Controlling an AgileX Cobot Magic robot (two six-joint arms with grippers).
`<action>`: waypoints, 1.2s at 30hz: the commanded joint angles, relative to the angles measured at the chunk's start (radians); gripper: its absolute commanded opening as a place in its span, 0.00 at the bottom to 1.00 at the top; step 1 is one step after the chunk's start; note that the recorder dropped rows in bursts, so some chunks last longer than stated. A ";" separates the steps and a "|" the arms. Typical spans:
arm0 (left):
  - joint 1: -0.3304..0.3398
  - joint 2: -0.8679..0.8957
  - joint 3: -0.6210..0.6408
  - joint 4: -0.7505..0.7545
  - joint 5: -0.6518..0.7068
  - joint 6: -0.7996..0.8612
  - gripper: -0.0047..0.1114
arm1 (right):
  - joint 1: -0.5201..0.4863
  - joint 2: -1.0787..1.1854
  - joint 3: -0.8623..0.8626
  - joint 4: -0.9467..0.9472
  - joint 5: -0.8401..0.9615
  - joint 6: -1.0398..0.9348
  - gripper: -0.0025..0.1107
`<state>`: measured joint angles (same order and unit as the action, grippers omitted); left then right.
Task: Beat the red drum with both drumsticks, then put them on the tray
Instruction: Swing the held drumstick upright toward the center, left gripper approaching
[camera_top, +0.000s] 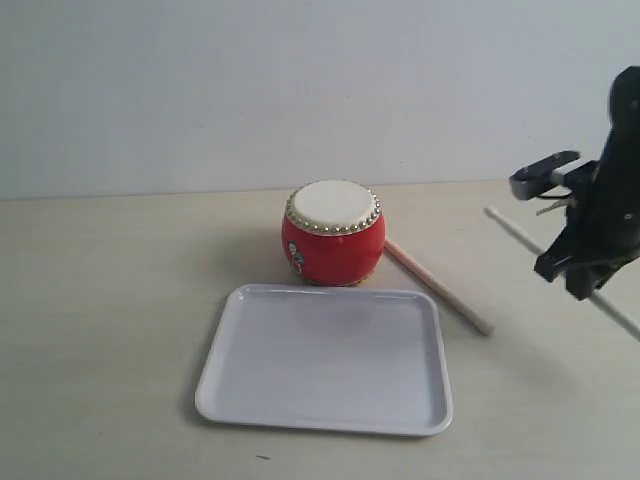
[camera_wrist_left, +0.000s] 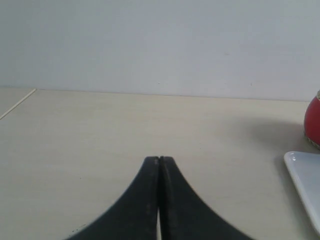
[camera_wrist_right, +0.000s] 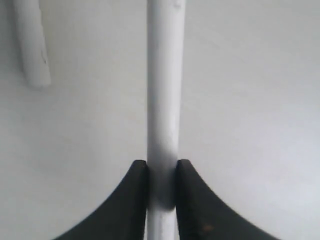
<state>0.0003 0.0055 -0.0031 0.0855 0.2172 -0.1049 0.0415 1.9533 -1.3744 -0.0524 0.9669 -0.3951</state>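
The red drum with its cream skin stands just behind the white tray; its edge and the tray's corner show in the left wrist view. One drumstick lies on the table right of the drum, its end visible in the right wrist view. My right gripper is shut on the other drumstick, which slants across it at the far right. My left gripper is shut on nothing, left of the tray and unseen from the exterior view.
A pale wall closes the back of the beige table. A table seam runs at the far left of the left wrist view.
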 joint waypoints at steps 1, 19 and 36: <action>0.003 -0.006 0.003 0.001 -0.003 -0.005 0.04 | -0.055 -0.229 0.160 0.011 -0.011 0.102 0.02; 0.003 -0.006 0.003 0.001 -0.003 -0.005 0.04 | -0.065 -0.896 0.600 0.285 -0.156 0.107 0.02; 0.003 -0.006 0.003 0.147 -0.003 -0.001 0.04 | -0.065 -0.980 0.688 0.474 -0.102 0.027 0.02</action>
<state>0.0003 0.0055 -0.0031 0.2189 0.2172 -0.1049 -0.0197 0.9802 -0.6907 0.4091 0.8589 -0.3547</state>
